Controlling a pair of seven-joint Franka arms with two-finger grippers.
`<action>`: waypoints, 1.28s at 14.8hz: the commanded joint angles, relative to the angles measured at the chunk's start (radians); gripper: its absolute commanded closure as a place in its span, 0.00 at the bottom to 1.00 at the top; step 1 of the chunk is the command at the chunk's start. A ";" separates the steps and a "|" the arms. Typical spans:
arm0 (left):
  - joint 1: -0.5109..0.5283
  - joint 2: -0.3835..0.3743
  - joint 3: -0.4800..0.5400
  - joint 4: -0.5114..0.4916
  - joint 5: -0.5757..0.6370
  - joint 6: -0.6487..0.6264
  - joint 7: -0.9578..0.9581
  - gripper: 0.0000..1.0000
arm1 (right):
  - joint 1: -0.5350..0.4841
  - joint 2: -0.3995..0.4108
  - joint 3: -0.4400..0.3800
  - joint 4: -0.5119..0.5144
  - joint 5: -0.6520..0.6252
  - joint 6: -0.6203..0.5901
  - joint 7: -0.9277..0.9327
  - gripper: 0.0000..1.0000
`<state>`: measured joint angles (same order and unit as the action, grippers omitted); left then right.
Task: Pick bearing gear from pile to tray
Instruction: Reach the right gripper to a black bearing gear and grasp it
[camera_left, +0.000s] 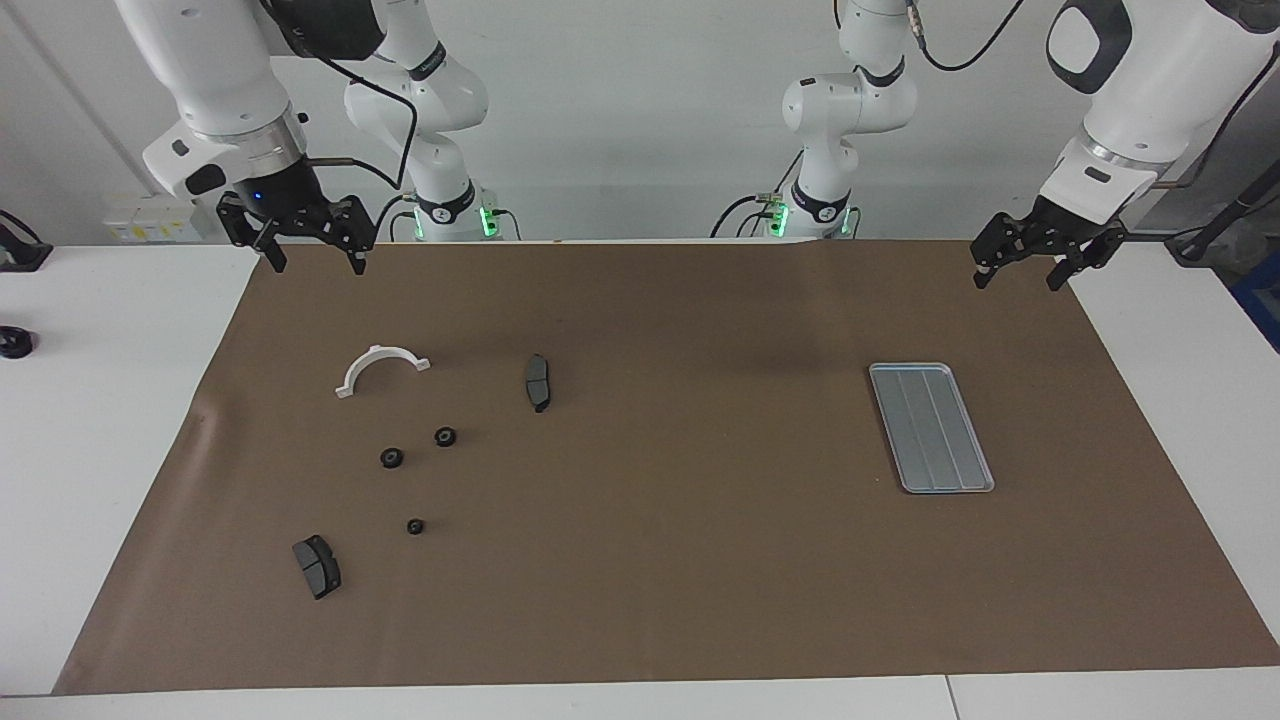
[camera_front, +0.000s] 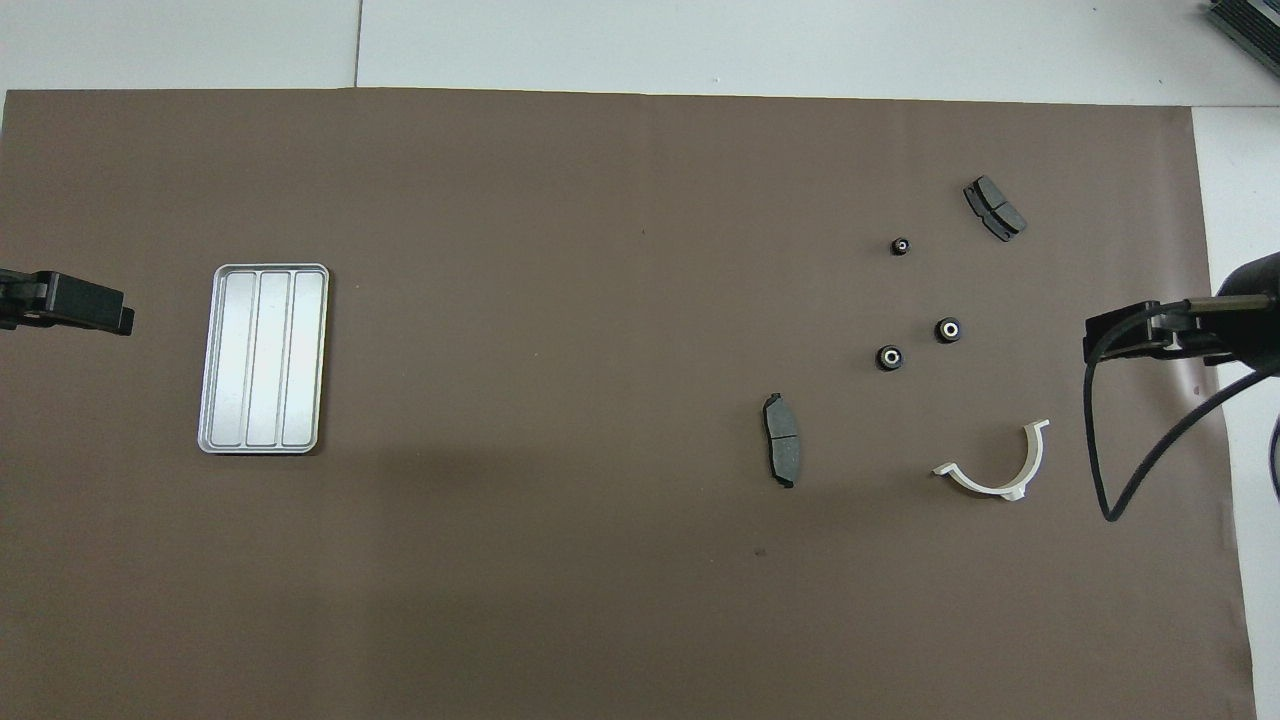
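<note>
The pile lies toward the right arm's end of the brown mat. It holds three small black round gears (camera_left: 445, 436) (camera_left: 392, 458) (camera_left: 415, 526), two dark grey brake pads (camera_left: 538, 381) (camera_left: 317, 566) and a white half-ring bracket (camera_left: 380, 368). In the overhead view the gears (camera_front: 889, 357) (camera_front: 947, 329) (camera_front: 900, 246) lie between the bracket (camera_front: 1000, 465) and one pad (camera_front: 994, 208). The silver tray (camera_left: 930, 427) (camera_front: 263, 358) lies empty toward the left arm's end. My right gripper (camera_left: 314, 264) hangs open and empty above the mat's side edge beside the pile. My left gripper (camera_left: 1018, 277) hangs open and empty above the mat's side edge beside the tray.
The brown mat (camera_left: 660, 560) covers most of the white table (camera_left: 100, 420). A small black object (camera_left: 15, 342) sits on the bare table past the right arm's end of the mat. A black cable (camera_front: 1105, 480) hangs from the right arm.
</note>
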<state>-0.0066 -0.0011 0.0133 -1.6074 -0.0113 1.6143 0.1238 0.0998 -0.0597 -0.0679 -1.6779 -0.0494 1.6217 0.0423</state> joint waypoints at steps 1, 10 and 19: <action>0.010 -0.026 -0.006 -0.025 -0.006 0.004 0.008 0.00 | -0.017 -0.009 0.004 -0.112 0.054 0.137 -0.057 0.00; 0.010 -0.026 -0.006 -0.025 -0.006 0.003 0.008 0.00 | -0.052 0.236 0.004 -0.273 0.100 0.591 -0.229 0.00; 0.010 -0.026 -0.006 -0.025 -0.006 0.003 0.008 0.00 | -0.040 0.366 0.004 -0.373 0.103 0.832 -0.239 0.00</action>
<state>-0.0066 -0.0011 0.0133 -1.6074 -0.0113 1.6143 0.1238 0.0643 0.3193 -0.0656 -2.0195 0.0207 2.4030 -0.1550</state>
